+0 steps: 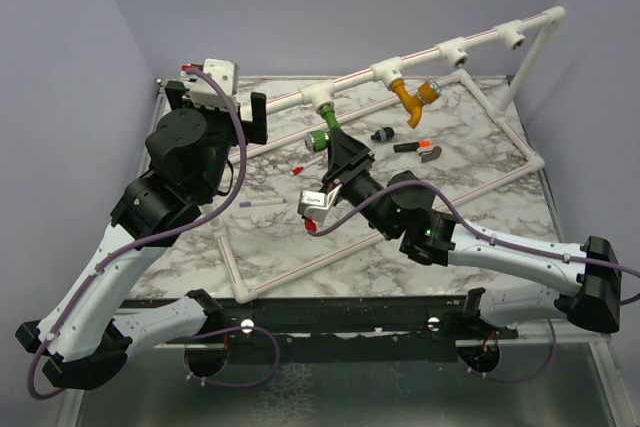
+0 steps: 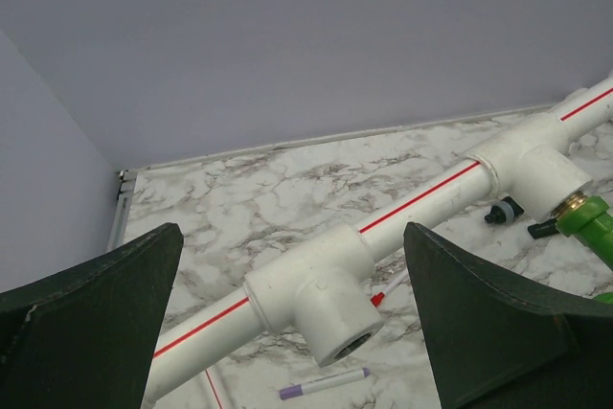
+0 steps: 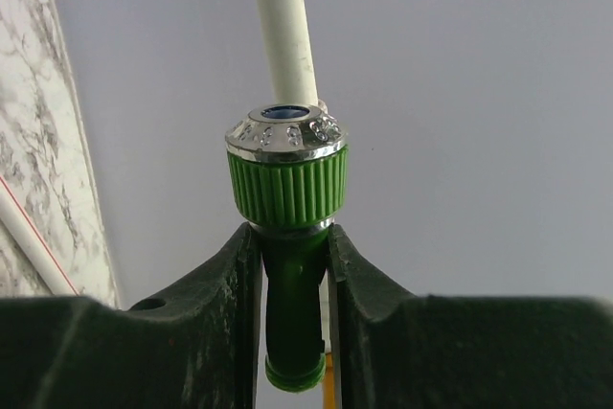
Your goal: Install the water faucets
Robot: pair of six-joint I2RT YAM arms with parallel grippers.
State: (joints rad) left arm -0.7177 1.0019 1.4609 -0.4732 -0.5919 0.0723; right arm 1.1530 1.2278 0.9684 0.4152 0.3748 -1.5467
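Green faucet at the socket: the grip is made, now turn it in straight

Green faucet (image 3: 287, 189) stands at the mouth of a T-socket (image 1: 322, 100) on the white pipe frame (image 1: 425, 58), above the middle of the marble table (image 1: 480, 137). The right gripper (image 3: 292, 256) has both jaws pressed on the narrow green body, just under the ribbed collar, so it holds the faucet and nothing else. In the left wrist view some brass thread shows between the socket and the green part. I judge that the faucet is not fully screwed in, but how deep it sits I cannot tell.

To do this step well, I think the wrist should turn around the axis of the thread, not around its own centre. Otherwise the thread can cross, or the light frame can lift. The grip is on a thin, smooth part, so it may slip. A gentle push into the socket during the turn should help.

The left gripper (image 2: 292, 232) is wide open and holds nothing. It hovers beside the next, empty T-socket (image 2: 321, 299), where it could steady the pipe. The orange faucet (image 1: 408, 99) hangs already from another socket further right
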